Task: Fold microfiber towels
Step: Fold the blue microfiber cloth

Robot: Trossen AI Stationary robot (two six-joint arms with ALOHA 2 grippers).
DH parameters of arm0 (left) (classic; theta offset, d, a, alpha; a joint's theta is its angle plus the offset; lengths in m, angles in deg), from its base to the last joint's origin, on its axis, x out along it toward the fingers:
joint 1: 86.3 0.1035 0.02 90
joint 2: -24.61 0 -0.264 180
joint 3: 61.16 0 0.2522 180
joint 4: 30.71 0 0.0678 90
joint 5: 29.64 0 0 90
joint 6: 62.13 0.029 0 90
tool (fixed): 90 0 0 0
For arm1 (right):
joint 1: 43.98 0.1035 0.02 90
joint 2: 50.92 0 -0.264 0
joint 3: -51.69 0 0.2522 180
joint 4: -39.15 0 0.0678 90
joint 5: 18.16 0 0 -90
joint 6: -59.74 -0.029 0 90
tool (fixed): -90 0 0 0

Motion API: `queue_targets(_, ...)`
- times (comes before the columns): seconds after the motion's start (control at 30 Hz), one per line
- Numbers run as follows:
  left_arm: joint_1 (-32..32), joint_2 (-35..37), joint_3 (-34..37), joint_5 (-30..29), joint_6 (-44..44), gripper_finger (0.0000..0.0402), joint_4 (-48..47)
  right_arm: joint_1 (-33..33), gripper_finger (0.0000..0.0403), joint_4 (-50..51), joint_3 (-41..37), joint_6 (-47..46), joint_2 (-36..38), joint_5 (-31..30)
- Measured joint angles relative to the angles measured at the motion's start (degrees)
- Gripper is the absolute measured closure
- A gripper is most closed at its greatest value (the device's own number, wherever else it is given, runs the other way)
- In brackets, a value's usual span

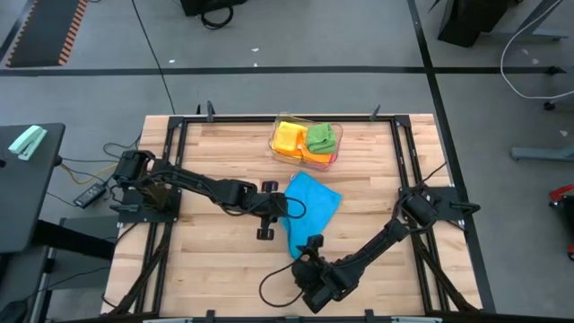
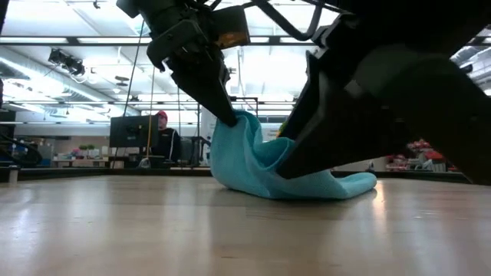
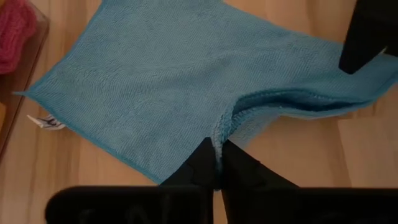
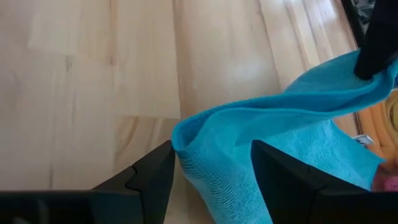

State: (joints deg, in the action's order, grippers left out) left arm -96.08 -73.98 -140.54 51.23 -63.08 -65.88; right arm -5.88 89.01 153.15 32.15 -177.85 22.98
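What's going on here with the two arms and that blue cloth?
The left gripper is shut on an edge of the blue towel, lifting it off the wooden table. The right gripper straddles another fold of it, jaws apart. Folded yellow, green and orange towels sit in the clear tray behind.

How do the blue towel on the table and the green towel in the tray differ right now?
The blue towel lies spread on the wooden table, part lifted; the green towel sits bunched in the clear tray. The blue one is pinched by the left gripper, with the right gripper around its other raised fold; nothing touches the green one. Both are plain coloured cloths.
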Motion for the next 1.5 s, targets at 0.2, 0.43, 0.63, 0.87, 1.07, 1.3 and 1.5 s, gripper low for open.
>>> queue_targets(0.2,0.02,-0.02,0.0,0.0,0.07,0.0391,0.02,-0.52,0.0209,-1.72,-0.16,0.8,0.0,0.06)
queue_targets(0.43,0.02,-0.02,0.0,0.0,0.07,0.0366,0.0,-0.9,0.0274,-10.58,-5.45,0.6,0.02,2.09)
queue_targets(0.63,0.0,-0.04,0.0,0.07,0.14,0.0391,-0.03,-0.32,0.0348,-10.77,-5.86,0.17,0.0,2.21)
queue_targets(0.87,-0.33,-0.04,0.0,0.33,0.54,0.0362,-2.14,1.85,0.0364,-9.38,-5.84,-0.31,1.59,2.46)
queue_targets(1.07,-2.1,-0.04,0.0,10.4,1.33,0.0368,-2.54,2.98,0.0364,-9.3,-5.79,-0.51,4.7,6.8)
queue_targets(1.3,-7.07,-0.04,0.0,15.17,1.95,0.0384,-2.38,3.33,0.0364,-9.13,-5.79,-0.03,7.39,14.23)
queue_targets(1.5,-8.37,-0.04,0.0,15.13,1.82,0.0366,-1.71,3.35,0.0364,-8.99,-5.78,-3.03,9.54,15.31)
